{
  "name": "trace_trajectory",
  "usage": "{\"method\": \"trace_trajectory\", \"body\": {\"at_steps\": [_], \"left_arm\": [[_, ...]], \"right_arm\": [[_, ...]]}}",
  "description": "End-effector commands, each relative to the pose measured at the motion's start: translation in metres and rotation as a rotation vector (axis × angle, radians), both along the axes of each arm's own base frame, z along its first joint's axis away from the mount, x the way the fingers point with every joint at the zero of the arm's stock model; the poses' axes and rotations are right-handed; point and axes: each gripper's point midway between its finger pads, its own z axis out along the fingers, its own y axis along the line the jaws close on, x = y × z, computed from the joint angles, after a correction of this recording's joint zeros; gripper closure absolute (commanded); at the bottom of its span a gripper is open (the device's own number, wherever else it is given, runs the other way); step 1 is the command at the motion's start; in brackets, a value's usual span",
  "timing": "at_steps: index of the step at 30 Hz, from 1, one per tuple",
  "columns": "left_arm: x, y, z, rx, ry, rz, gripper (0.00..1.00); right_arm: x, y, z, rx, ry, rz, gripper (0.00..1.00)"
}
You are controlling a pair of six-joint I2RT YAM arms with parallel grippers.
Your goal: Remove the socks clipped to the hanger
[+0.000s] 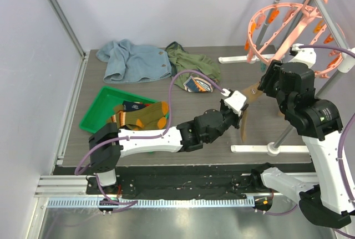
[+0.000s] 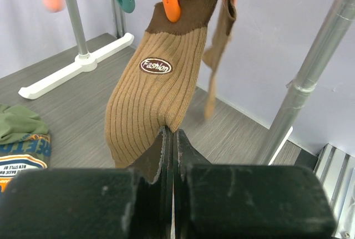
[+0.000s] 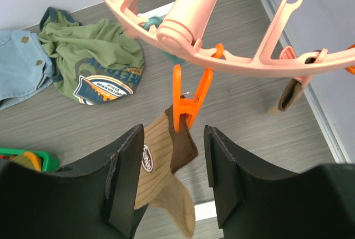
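Observation:
The salmon-pink hanger (image 1: 277, 23) hangs on the rack at the right. From it an orange clip (image 3: 186, 103) holds a tan ribbed sock (image 2: 152, 95) with a brown cuff. My left gripper (image 2: 171, 133) is shut on this sock's lower edge. My right gripper (image 3: 175, 139) is open under the ring (image 3: 183, 28), one finger on each side of the clip's lower end and the cuff, without touching either. A second tan sock (image 2: 219, 45) hangs from a neighbouring clip. More socks (image 1: 145, 116) lie in the green tray (image 1: 97, 111).
A light-blue garment (image 1: 130, 61) and an olive-green one (image 1: 191, 67) lie at the back of the table. The grey rack pole (image 2: 310, 78) stands close to the right of the sock. The rack's white foot (image 1: 266, 149) lies under the hanger.

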Motion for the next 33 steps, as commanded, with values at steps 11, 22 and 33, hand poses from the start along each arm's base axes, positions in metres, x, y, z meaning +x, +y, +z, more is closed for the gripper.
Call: {"method": "trace_trajectory", "body": {"at_steps": [11, 22, 33], "left_arm": [[-0.004, 0.021, 0.045, -0.086, -0.033, 0.026, 1.00], [-0.006, 0.020, 0.037, -0.078, -0.022, 0.022, 1.00], [-0.005, 0.020, 0.037, -0.080, -0.021, 0.026, 1.00]], "right_arm": [[0.027, -0.001, 0.000, 0.001, -0.048, -0.081, 0.46], [0.038, 0.001, 0.003, 0.038, -0.098, -0.104, 0.52], [0.046, 0.004, 0.002, 0.047, -0.110, -0.105, 0.54]]}}
